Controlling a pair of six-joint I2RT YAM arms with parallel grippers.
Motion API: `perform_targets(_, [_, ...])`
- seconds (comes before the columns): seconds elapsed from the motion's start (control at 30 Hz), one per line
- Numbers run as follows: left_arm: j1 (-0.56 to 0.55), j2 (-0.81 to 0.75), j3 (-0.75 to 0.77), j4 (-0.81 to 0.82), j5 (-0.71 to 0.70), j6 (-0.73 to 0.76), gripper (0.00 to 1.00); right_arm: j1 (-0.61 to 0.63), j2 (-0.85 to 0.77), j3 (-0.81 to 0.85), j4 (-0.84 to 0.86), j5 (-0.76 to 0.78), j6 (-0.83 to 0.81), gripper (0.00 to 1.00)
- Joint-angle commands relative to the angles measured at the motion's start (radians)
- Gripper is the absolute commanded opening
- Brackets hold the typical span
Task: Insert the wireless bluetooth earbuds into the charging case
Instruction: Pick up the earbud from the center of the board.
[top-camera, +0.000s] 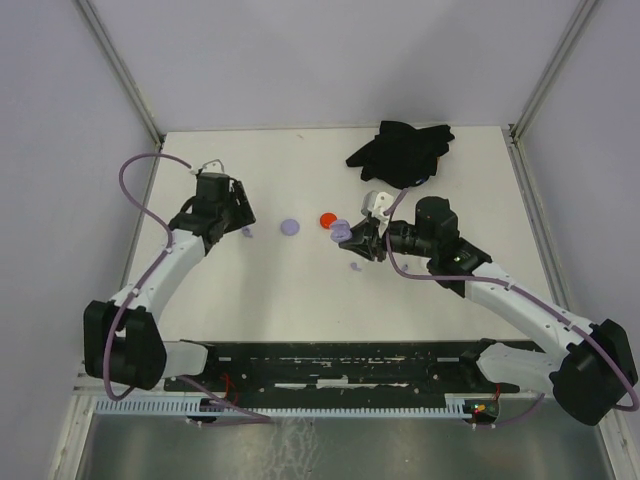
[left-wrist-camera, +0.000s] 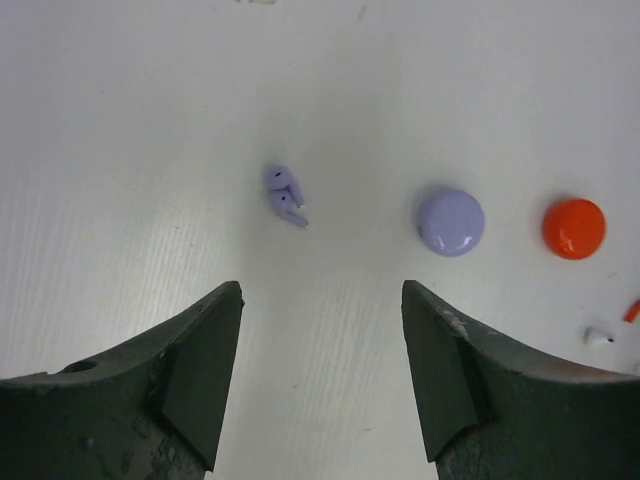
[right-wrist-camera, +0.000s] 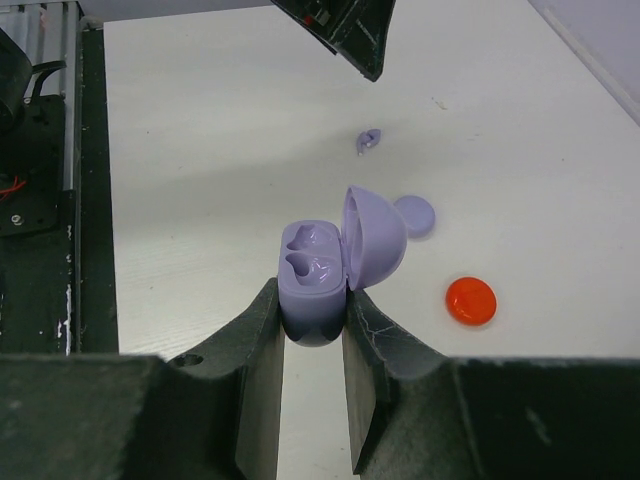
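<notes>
Left wrist view: the left gripper (left-wrist-camera: 320, 300) is held wide apart and empty, framing the lavender earbuds (left-wrist-camera: 285, 196) lying at frame centre, apparently lined up for a pick. Further right, the charging case (right-wrist-camera: 313, 272) is clamped upright in the right gripper (right-wrist-camera: 312, 315), lid open and sockets exposed, presumably to receive them.

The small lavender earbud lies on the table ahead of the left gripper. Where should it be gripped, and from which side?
Grip the lavender earbud across its thicker rounded body, not the thin stem. It lies flat on the table, so the open left gripper should probably come down from above, one finger on each side.
</notes>
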Motion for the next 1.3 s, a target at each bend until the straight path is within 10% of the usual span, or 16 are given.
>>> perform_targets(0.0, [0.049,0.083,0.009,0.025,-0.077,-0.041,0.70,0.003,-0.006,0.002,0.019,0.016,-0.013,0.02])
perform_targets(1.27, [0.090,0.573,0.224,-0.022,0.037,0.018,0.25,0.003,0.097,0.076,-0.073,-0.001,-0.066,0.02])
